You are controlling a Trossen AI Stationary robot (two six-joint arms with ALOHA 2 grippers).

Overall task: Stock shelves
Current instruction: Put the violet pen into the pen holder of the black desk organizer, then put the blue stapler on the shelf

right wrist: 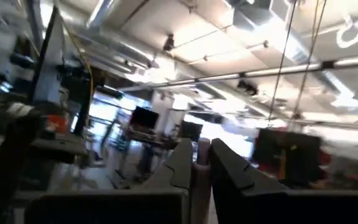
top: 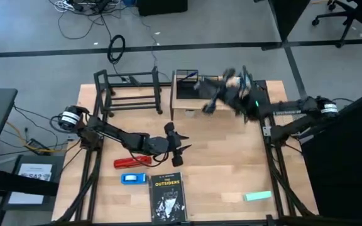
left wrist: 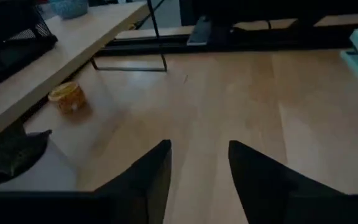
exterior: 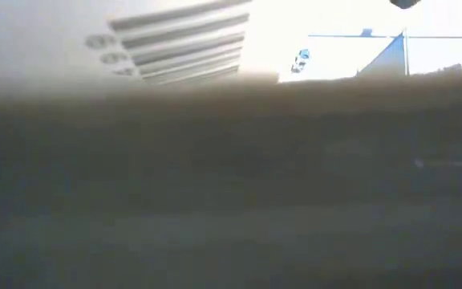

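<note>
On the desk [top: 231, 169], seen from above, the black tube rack [top: 131, 94] stands at the far left. Just beside it on the right is the wood-topped shelf [top: 187, 105], whose right part is covered by the right arm. A black mesh tray [top: 186, 85] sits on its top.

The left arm reaches in from the left edge. Its pincer [top: 180, 148] hangs low over the middle of the desk, just beyond a book [top: 168, 198] and beside a red object [top: 132, 162] and a small blue one [top: 133, 178]. In the left wrist view the pincer [left wrist: 199, 171] stands open and empty, bare wood showing between its fingers [left wrist: 151, 174]. That view also shows the shelf's plank [left wrist: 73, 46] with a leg [left wrist: 157, 37] below it, a small yellow jar [left wrist: 67, 98] under the plank, and a dark crumpled thing [left wrist: 11, 155] cut off at the edge, too dim to name.

Further right, the right arm is blurred over the shelf's right end, so its pincer [top: 209, 94] is hard to trace there. In the right wrist view the pincer [right wrist: 196, 162] points up at the ceiling, fingers [right wrist: 225, 171] nearly together on a thin pale object [right wrist: 202, 155]. What that object is cannot be told.

A teal block [top: 257, 196] lies near the front right of the desk.

The low view is almost wholly blocked by a dark blur close to the lens.
</note>
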